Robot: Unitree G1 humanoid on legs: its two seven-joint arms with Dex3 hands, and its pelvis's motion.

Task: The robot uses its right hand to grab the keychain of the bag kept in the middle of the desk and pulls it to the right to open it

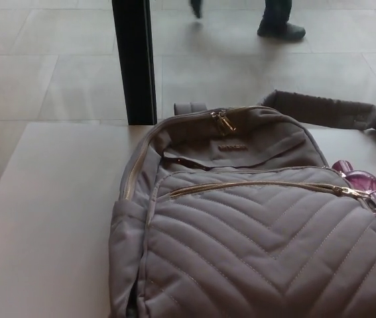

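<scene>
Your largest item is the desk [48, 218], a pale, smooth top that offers little friction; beyond its far edge lies a tiled floor [55, 73], a black post [133, 59] rises at that edge, and a person's legs [277, 16] cross the top of the view. The bag [241, 225], a grey quilted backpack, lies flat, filling the centre and right of the desk, with its strap [327, 109] trailing off to the right rear. The front zip [254, 187] runs left to right and appears closed along its visible length; its puller sits at the right end, where the keychain [363, 180], a pink charm on a ring, lies just beside the bag's right edge. Neither hand is in view, so you cannot tell the state of the fingers. Expect these faults: with the puller already at the right end, a rightward pull may drag the whole bag across the smooth top instead of running the zip; the charm sits near the frame edge, so the right hand may cover it on approach and close on fabric or strap; a second puller [226, 121] at the top could be mistaken for the target; keep watch on the passer-by behind the desk
</scene>
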